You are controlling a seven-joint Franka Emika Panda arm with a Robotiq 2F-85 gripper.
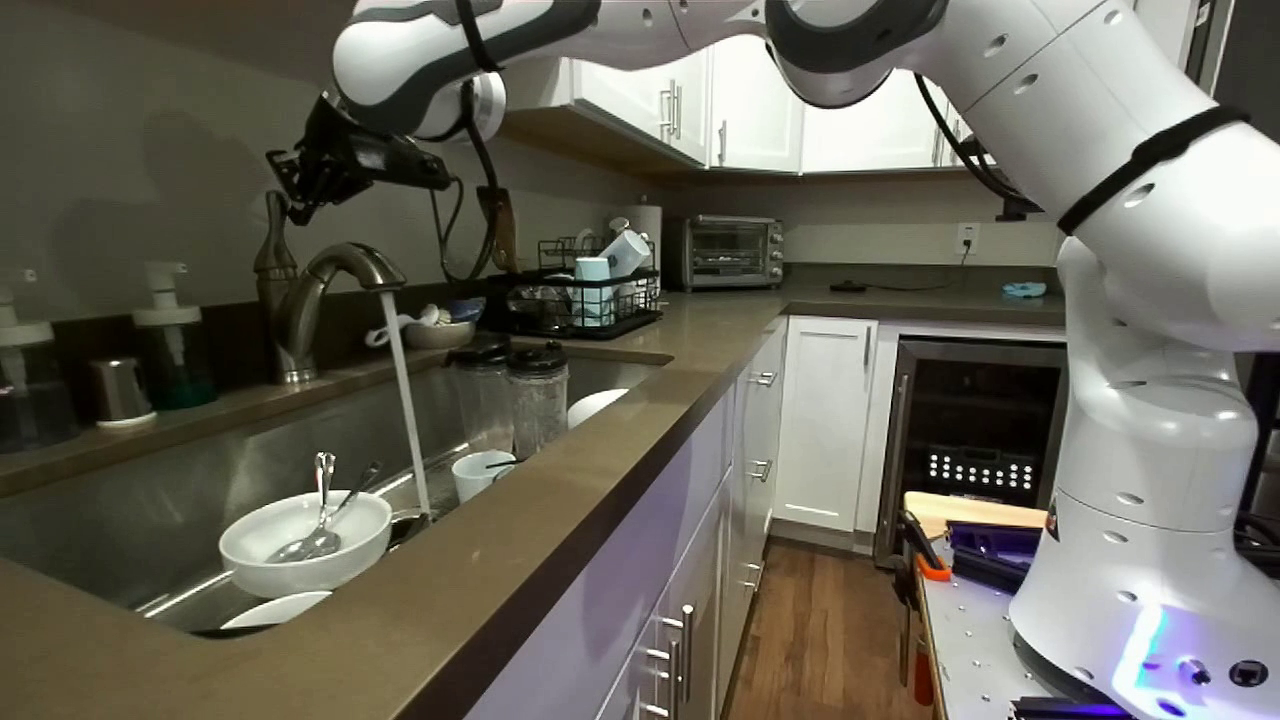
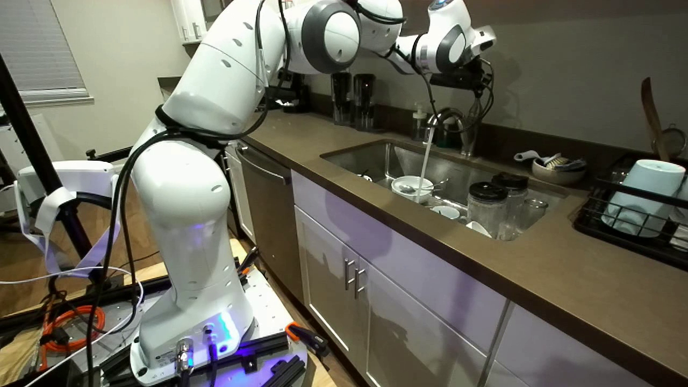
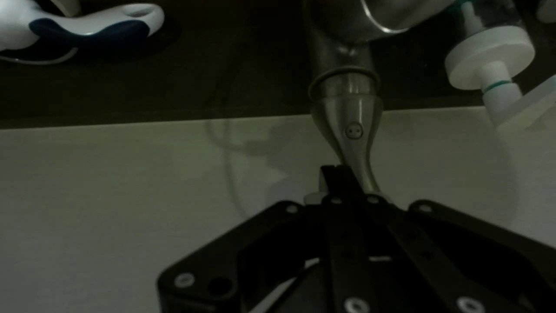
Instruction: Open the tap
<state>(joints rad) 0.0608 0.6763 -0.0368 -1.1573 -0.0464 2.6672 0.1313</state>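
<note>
Tap (image 1: pixel 302 310), left side of an exterior view, behind the sink (image 1: pixel 150 500), is running: solid stream (image 1: pixel 408 400) dropping from its spout into the sink, beside the bowl (image 1: pixel 290 580). So opening looks done. Can't tell if that's full flow or partial.

Handle (image 3: pixel 347 113) is right of centre in the wrist view, narrowing down toward the gripper (image 3: pixel 335 167), which fills bottom centre and right. Jaws are together, nothing seen between them, tips right at the handle's thin part. Touching or not: can't tell. Reads to me like a push setup, not a grasp.

Left, my guess: only back off without knocking the handle closed. Watch the soap bottle (image 3: pixel 488 58), upper right of the wrist view.

Further out, in an exterior view: cup (image 1: pixel 472 478) and jars (image 1: pixel 540 395) in the sink near centre frame, rack (image 1: pixel 612 329) on the counter beyond.
</note>
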